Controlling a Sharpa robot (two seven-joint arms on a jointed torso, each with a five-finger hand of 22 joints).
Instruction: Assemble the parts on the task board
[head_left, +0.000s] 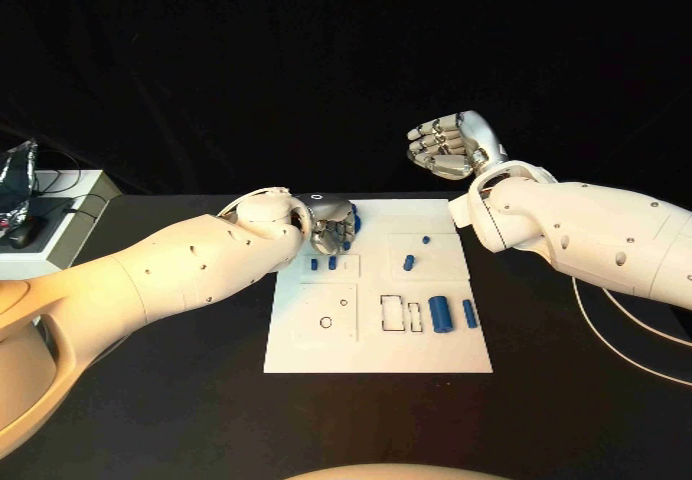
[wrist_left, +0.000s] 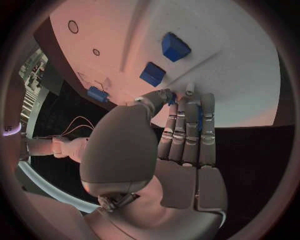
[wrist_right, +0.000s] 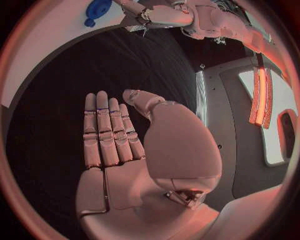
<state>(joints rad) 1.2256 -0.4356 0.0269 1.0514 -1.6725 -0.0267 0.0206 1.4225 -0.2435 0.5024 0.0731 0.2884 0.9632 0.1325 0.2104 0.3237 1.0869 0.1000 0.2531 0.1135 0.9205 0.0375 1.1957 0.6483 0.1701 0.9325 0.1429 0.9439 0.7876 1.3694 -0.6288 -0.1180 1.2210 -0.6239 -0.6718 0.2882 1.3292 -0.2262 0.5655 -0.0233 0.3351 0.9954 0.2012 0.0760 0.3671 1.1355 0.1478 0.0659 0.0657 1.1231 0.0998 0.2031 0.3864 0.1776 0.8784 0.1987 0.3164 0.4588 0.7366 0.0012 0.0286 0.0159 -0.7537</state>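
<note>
The white board (head_left: 378, 340) lies in the middle of the black counter (head_left: 577, 400), blue parts (head_left: 440, 312) scattered on it. The left hand (head_left: 329, 225) rests at the board's far left corner, fingers (wrist_left: 187, 125) together, reaching for a thin blue part (wrist_left: 199, 116). The right hand (head_left: 450, 143) hovers beyond the board, holding nothing, fingers half curled and together.

white task board (head_left: 378, 345) mid-table, small blue parts (head_left: 440, 312) scattered upright and flat across it
</note>
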